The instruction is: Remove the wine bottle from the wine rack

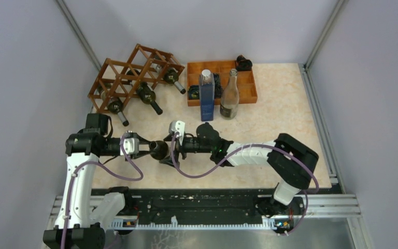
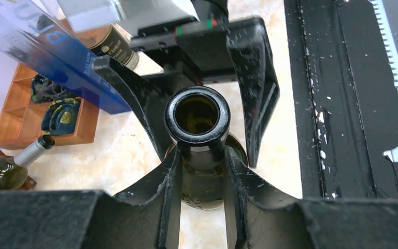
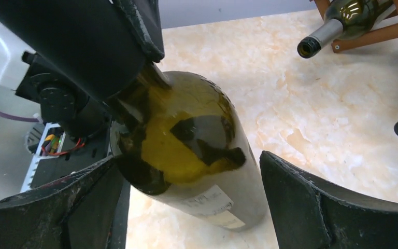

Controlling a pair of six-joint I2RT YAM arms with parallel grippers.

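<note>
Clear of the wine rack (image 1: 129, 78), we pinch the wine bottle (image 3: 192, 119) by its neck in the left gripper (image 2: 202, 161); the open-jawed right gripper (image 3: 189, 171) should close next.

Robot lab test cell, for sure
Plain grey panel walls (image 1: 26, 67), aluminium framing (image 1: 80, 33), two robot arms (image 1: 249, 153) bolted onto a rail (image 1: 207, 202).

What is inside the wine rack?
In the rack lie a left bottle, middle bottle and right bottle, necks jutting out the front. Slats cover their bases; whether the rear cells hold more cannot be told.
</note>
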